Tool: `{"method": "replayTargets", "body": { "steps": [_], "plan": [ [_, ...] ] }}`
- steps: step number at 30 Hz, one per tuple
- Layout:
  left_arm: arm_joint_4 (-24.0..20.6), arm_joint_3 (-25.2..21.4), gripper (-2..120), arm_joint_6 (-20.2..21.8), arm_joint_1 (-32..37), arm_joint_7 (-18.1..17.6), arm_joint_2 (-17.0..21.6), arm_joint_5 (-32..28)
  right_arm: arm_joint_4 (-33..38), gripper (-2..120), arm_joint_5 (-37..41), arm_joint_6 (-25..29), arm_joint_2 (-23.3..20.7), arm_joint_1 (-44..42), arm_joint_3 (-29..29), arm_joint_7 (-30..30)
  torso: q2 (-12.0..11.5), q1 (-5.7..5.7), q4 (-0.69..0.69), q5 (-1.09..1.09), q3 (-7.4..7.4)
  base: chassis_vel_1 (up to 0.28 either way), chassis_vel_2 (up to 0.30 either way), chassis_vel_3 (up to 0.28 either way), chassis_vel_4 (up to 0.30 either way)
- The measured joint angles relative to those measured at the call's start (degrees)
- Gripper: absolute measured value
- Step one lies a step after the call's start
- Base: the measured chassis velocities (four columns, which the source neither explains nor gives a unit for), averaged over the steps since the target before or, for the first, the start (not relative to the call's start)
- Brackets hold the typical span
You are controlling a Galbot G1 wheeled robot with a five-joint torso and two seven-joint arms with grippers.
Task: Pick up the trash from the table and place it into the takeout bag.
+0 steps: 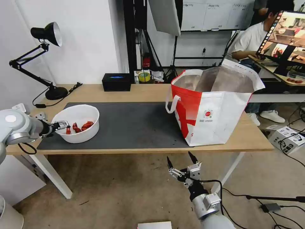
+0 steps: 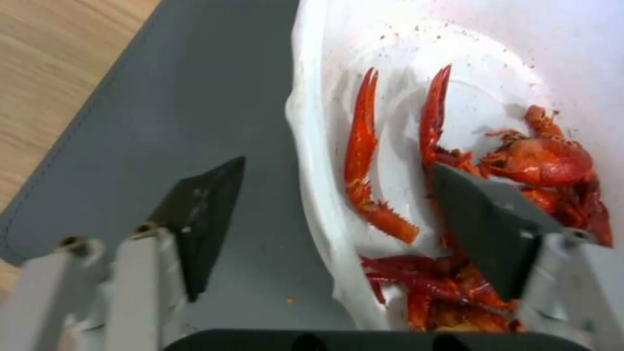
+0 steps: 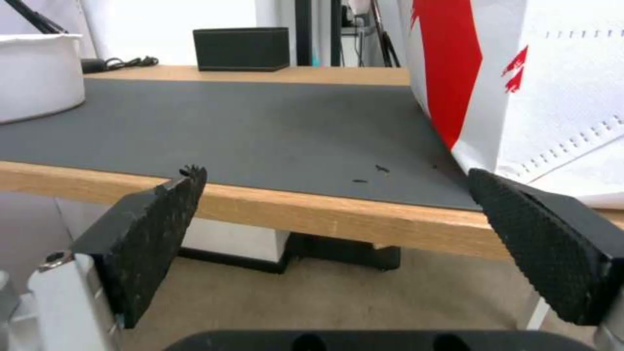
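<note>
The trash in view is a white round bowl (image 1: 79, 115) holding red crayfish shells (image 1: 83, 125), standing at the left end of the dark grey mat (image 1: 133, 124) on the table (image 1: 139, 93). My left gripper (image 1: 65, 125) is open and straddles the bowl's near-left rim. In the left wrist view one finger (image 2: 202, 214) hangs over the mat outside the bowl (image 2: 507, 48) and the other (image 2: 487, 219) is over the shells (image 2: 546, 161) inside. The takeout bag (image 1: 219, 117) stands open at the table's right end. My right gripper (image 1: 179, 156) is open, below the front edge.
A black desk lamp (image 1: 47, 35) and a small black box (image 1: 116, 82) stand along the table's back. A person sits at a desk behind the bag. Cables and a cardboard box (image 1: 287, 138) lie on the floor to the right.
</note>
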Motion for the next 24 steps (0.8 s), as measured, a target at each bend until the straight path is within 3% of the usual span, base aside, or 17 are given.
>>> {"method": "replayTargets", "body": {
  "steps": [20,24],
  "plan": [
    [-0.60,-0.23,3,-0.14,0.59,0.26,0.22,-0.04,0.00,100,0.00,0.00,0.00,0.00,0.00,0.00,0.00,0.00,0.00,0.00,0.00,0.000,0.000,0.000,0.000],
    [-1.05,-0.72,0,-1.48,0.56,0.88,-0.08,-1.08,0.00,100,0.00,0.00,0.00,0.00,0.00,0.00,0.00,0.00,0.00,-0.01,0.00,0.000,0.000,0.000,0.000]
  ]
}}
